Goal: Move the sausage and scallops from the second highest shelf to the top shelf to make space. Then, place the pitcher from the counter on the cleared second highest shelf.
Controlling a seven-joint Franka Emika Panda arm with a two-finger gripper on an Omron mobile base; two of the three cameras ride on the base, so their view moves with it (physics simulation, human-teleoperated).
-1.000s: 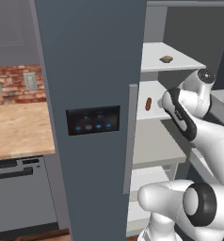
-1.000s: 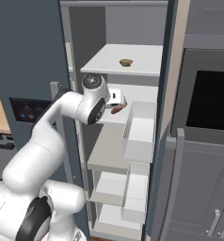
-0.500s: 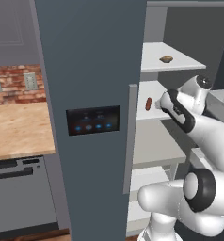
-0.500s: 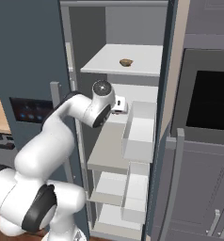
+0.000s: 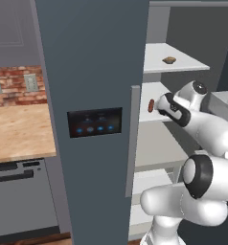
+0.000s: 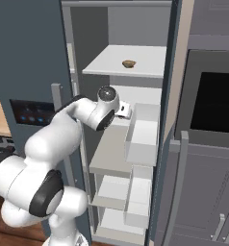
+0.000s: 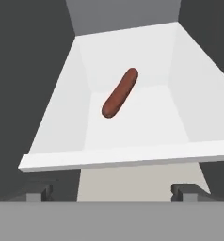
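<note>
In the left base view, the wide dark grey fridge door with its small black control panel (image 5: 95,122) covers the left part of the fridge, but the whole reddish-brown sausage link (image 5: 151,105) shows clear of the door edge on the second highest pale shelf. The white arm hides its own hand here, and the state of the fingers cannot be told. The small tan, golden-brown lump of scallops (image 5: 169,60) sits on the uppermost pale-grey shelf board (image 5: 183,66). To the left lies the light wooden butcher-block countertop (image 5: 17,134) against a red brick wall.

In the right base view, the scallops (image 6: 129,63) rest near the middle of the top shelf (image 6: 107,71). The arm's wrist blocks the second highest shelf, so the sausage is hidden behind it. Grey cabinets and a dark oven front stand to the right.

In the hand view, the sausage (image 7: 120,92) lies alone on the white shelf, its long axis running diagonally from lower left to upper right. The two-finger gripper (image 7: 114,192) hangs in front of the shelf edge, its tips spread wide apart and holding nothing.
</note>
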